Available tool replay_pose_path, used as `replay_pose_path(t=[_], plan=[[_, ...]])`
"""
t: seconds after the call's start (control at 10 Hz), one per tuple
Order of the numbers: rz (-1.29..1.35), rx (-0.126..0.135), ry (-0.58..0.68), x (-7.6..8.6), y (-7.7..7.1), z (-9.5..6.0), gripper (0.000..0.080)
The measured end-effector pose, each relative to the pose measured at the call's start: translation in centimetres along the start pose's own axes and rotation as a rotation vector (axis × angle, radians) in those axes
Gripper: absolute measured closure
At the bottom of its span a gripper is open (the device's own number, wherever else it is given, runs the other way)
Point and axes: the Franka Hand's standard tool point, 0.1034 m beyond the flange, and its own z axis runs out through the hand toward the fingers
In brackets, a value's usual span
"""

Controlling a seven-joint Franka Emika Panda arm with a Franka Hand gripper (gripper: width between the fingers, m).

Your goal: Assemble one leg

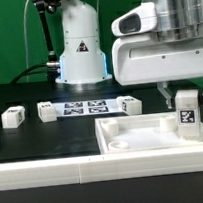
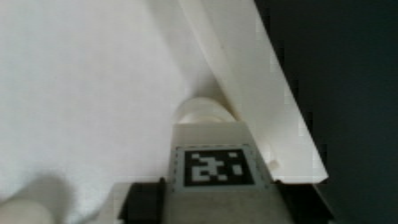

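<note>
My gripper [image 1: 185,93] is shut on a leg [image 1: 187,114], a chunky white peg with a black-and-white tag, held upright over the right side of the large white square panel [image 1: 143,136]. In the wrist view the leg [image 2: 217,160] sits between my dark fingers [image 2: 146,200], its rounded end down against the panel's inner floor beside the raised rim [image 2: 267,90]. Three more legs lie on the black table: one [image 1: 13,117] at the exterior view's left, one [image 1: 46,112] beside it, one [image 1: 128,106] right of the marker board.
The marker board [image 1: 87,107] lies flat at the table's middle back. A white robot base [image 1: 80,46] stands behind it. A white rail [image 1: 56,174] runs along the table's front edge. The panel's round corner hole [image 1: 121,144] shows near its front left.
</note>
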Motion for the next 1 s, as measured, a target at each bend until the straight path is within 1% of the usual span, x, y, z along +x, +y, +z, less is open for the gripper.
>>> replay_pose_path(t=[0.1, 0.2, 0.4, 0.5, 0.7, 0.8, 0.9, 1.0], plan=[[0.128, 0.003, 0.011, -0.2, -0.2, 0.1, 0.0509], [0.276, -0.002, 0.014, -0.8, -0.6, 0.4, 0.0509], [0.418, -0.009, 0.014, -1.3, -1.1, 0.7, 0.0508], [0.506, 0.003, 0.003, -1.2, -1.2, 0.7, 0.0508], [0.587, 0.013, -0.007, -1.3, -1.4, 0.7, 0.0502], [0.515, 0.013, -0.006, -1.3, -1.3, 0.7, 0.0502], [0.465, 0.011, -0.008, -1.3, -1.2, 0.7, 0.0276], [0.416, 0.011, -0.008, -1.3, -1.3, 0.7, 0.0191]])
